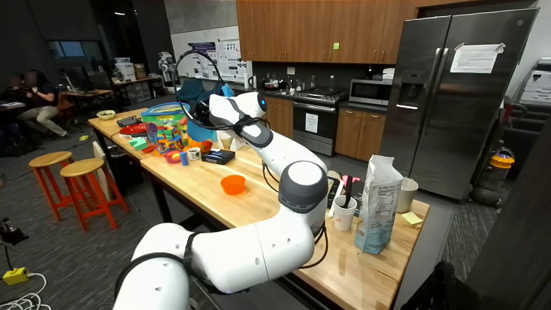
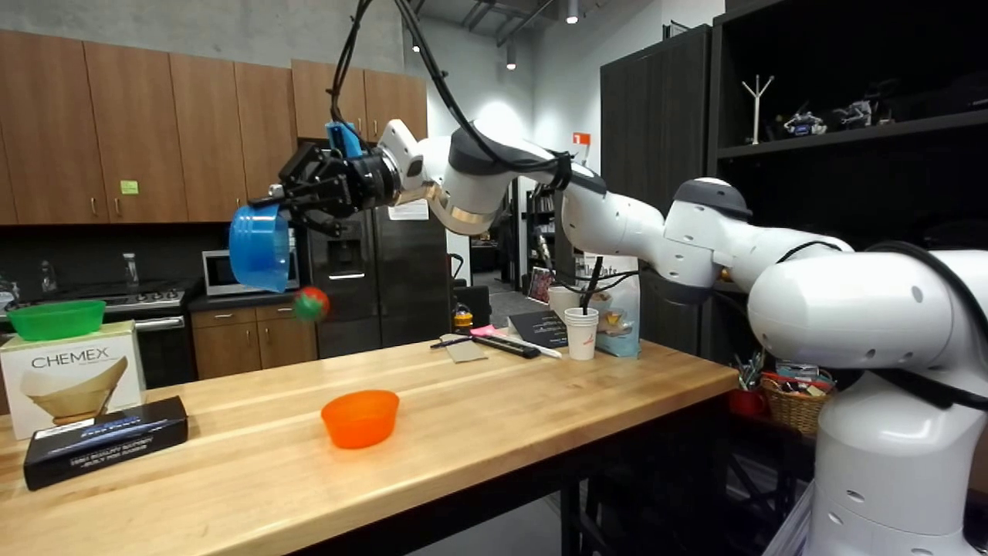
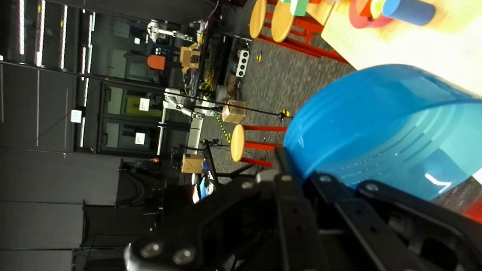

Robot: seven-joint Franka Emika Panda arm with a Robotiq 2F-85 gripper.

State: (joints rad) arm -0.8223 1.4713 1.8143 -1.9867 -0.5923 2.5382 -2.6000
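Note:
My gripper (image 2: 279, 204) is shut on the rim of a translucent blue bowl (image 2: 258, 249) and holds it high above the table, tipped on its side. The bowl also shows in an exterior view (image 1: 199, 131), and it fills the right of the wrist view (image 3: 354, 116) past the fingertips (image 3: 295, 171). A red and green round thing (image 2: 311, 303) appears in mid-air just below and beside the bowl. A blurred red patch (image 3: 475, 211) shows at the right edge of the wrist view. An orange bowl (image 2: 360, 419) stands upright on the wooden table, below the gripper.
A green bowl (image 2: 58, 319) sits on a Chemex box (image 2: 73, 378), with a black box (image 2: 108, 442) in front. A clear tub of coloured blocks (image 1: 168, 129) stands at the table's far end. Paper cups (image 1: 344, 215) and a tall bag (image 1: 379, 206) stand near the arm.

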